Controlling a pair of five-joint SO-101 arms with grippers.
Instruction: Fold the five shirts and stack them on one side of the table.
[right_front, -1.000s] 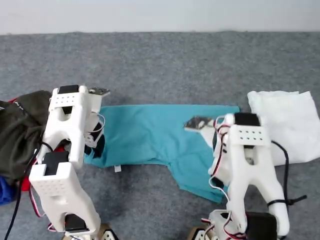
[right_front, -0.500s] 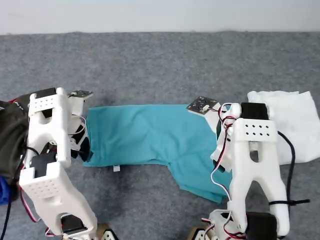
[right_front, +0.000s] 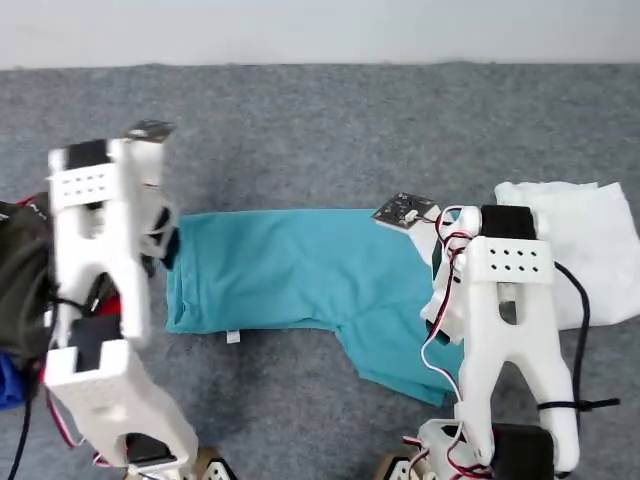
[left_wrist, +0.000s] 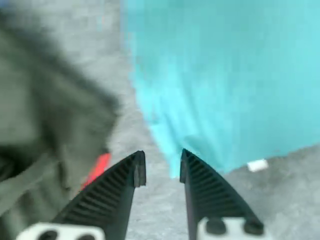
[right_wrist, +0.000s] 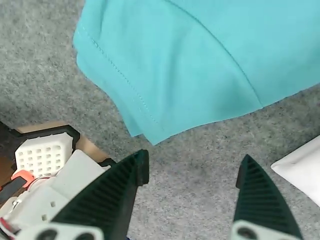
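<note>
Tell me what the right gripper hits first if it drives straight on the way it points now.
Most likely the right gripper meets the bare grey table, just short of the teal shirt at its sleeve hem. Depth is unclear, so it might clip that hem.

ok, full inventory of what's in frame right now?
teal shirt: 1, teal, spread flat mid-table, partly folded
tag: 1, white, on the teal shirt's near edge
white shirt: 1, white, folded, right side of the table
dark garment: 1, dark olive, heaped at the table's left edge
red cloth: 1, red, peeking from under the dark garment
blue cloth: 1, blue, far left edge, mostly cut off
table cover: 1, grey, carpet-like
left tool: 1, black jaws, narrowly open, empty, over the teal shirt's left edge
right tool: 1, black jaws, wide open, empty, over the grey cover beside the teal shirt's lower corner
</note>
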